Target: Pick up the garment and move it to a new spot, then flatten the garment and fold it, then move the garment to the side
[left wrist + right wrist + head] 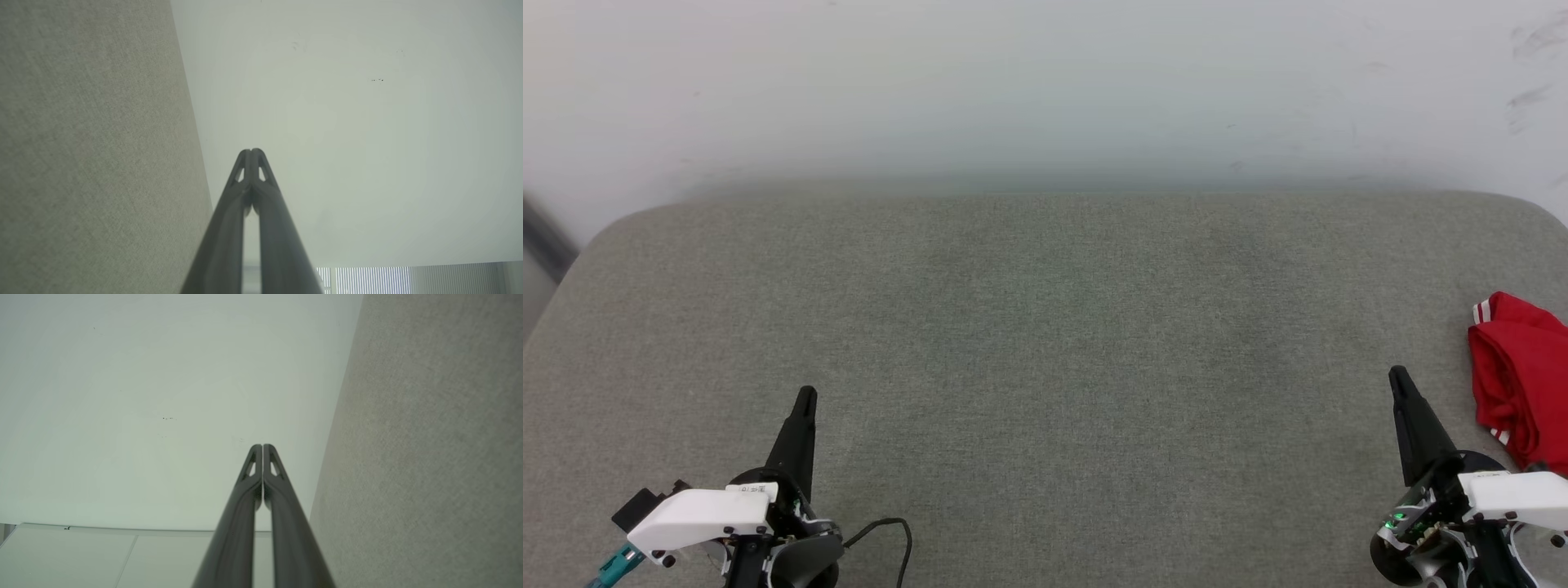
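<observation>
The garment [1521, 376], bright red with white-striped trim, lies folded in a bundle at the far right edge of the grey padded surface [1045, 343], partly cut off by the head view's border. My right gripper [1399, 377] points up just left of it, a short gap apart, fingers pressed together and empty. At the lower left my left gripper [806, 397] is likewise shut on nothing, far from the garment. In the left wrist view the left gripper [251, 152] has its tips touching; in the right wrist view the right gripper [262, 446] is the same.
A pale wall [1045, 82] rises behind the padded surface. A black cable [890, 527] loops by the left wrist. The surface's rounded back corners [613, 229] drop off at left and right.
</observation>
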{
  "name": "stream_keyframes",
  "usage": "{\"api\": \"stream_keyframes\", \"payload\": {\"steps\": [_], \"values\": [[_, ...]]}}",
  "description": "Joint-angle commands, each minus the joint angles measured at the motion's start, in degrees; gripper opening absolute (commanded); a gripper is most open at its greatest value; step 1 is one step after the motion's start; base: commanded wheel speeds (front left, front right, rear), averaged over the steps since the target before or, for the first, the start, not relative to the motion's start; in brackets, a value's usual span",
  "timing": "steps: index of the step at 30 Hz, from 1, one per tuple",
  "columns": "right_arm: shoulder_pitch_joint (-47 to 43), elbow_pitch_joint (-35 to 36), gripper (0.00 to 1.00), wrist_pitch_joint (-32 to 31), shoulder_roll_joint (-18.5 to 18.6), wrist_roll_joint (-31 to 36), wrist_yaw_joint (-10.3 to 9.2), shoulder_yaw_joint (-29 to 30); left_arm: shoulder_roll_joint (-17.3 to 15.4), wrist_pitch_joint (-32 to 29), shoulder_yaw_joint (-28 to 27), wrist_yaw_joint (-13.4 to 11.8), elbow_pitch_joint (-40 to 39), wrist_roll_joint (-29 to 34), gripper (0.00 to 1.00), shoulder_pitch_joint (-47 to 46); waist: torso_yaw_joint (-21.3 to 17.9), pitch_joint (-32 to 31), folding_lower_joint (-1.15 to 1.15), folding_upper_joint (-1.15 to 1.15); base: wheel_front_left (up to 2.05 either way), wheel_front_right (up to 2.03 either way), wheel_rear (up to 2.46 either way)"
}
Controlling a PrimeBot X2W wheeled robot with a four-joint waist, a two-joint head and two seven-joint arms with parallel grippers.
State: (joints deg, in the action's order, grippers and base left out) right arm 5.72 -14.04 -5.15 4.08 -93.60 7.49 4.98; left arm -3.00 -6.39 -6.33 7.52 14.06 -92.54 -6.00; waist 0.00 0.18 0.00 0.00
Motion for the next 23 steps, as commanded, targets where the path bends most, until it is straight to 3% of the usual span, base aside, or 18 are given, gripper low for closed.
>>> {"api": "stream_keyframes", "payload": {"steps": [1, 23], "values": [[0.8, -0.06, 0.0, -0.24, -0.16, -0.13, 0.0, 0.06, 0.05, -0.09, -0.24, 0.2, 0.04, -0.13, 0.0, -0.45, 0.0, 0.0, 0.0, 0.0, 0.0, 0.0, 0.0], [0.76, -0.08, 0.0, -0.46, -0.44, 0.33, 0.0, 0.46, 0.13, -0.21, -0.33, 0.2, 0.03, -0.01, 0.0, -0.45, 0.0, 0.0, 0.0, 0.0, 0.0, 0.0, 0.0]]}}
